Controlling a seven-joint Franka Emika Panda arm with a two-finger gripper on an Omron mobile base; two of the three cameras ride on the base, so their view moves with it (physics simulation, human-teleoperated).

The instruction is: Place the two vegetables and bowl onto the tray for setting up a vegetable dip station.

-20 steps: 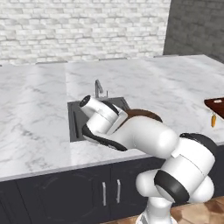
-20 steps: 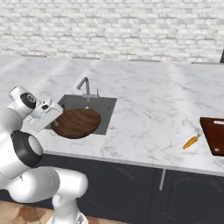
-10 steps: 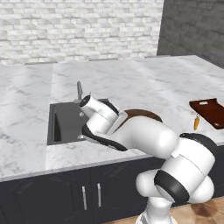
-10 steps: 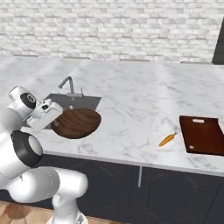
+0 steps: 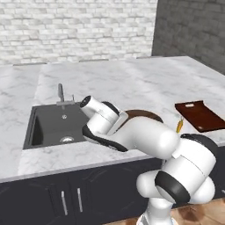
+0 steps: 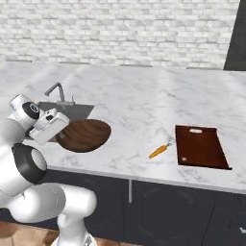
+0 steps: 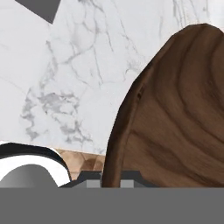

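Gripper [image 7: 112, 177] is pinched narrow on the rim of one wooden bowl [image 6: 84, 135], held above the near edge of the marble table [image 6: 144, 101], just right of one sink [image 5: 52, 125]. One tray [image 6: 200, 146] lies bare to the far right, one carrot [image 6: 159, 151] just left of it.

No legible text or labels anywhere.

Even, bright rendered light — soft shadows only, no glare; low-res, slight blur, hand view close-up.
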